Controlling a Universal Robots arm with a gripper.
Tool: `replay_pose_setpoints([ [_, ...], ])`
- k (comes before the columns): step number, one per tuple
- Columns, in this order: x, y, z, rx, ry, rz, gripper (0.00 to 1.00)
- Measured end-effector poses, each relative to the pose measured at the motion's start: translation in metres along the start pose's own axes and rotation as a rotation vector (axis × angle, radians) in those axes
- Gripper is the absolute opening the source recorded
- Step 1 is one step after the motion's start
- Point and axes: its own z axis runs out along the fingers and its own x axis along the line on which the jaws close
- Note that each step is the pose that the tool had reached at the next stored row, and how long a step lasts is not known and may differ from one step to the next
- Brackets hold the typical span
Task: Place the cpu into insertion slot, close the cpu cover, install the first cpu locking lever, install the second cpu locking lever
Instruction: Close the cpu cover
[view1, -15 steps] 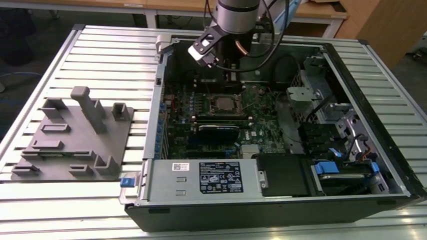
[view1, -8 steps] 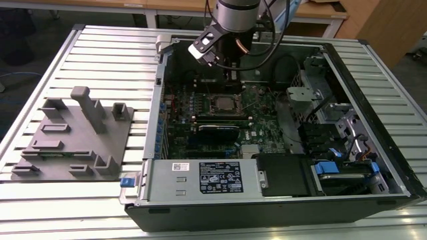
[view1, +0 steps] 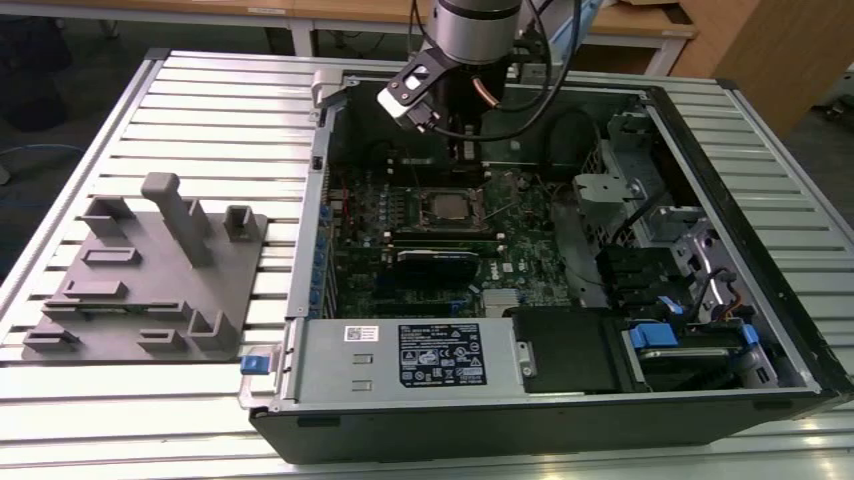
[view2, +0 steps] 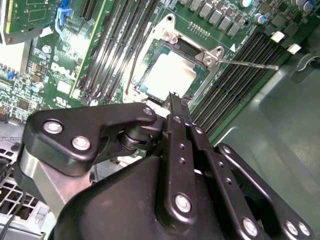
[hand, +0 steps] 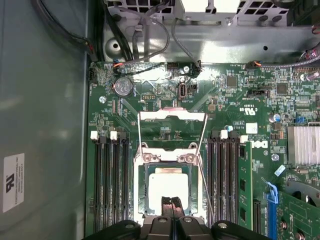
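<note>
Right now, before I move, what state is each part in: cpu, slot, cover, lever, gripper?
cpu: seated flat in the slot, top bare.
slot: filled by the cpu.
cover: looks open, tipped up off the slot.
lever: unlatched, angled out from the slot's corner.
gripper: shut, nothing between the fingers, over the cpu.

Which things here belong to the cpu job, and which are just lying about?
Job: cpu, cover, lever, pincer, shut, near the cpu.
Lying about: RAM stick, coin battery, heatsink, grey fixture, power supply.
</note>
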Motion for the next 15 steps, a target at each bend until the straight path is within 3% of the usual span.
replay_pose_setpoints([
  [15, 0.0003, 0.0274, 0.0013, -0.0002, 0.0002, 0.0, 0.1],
])
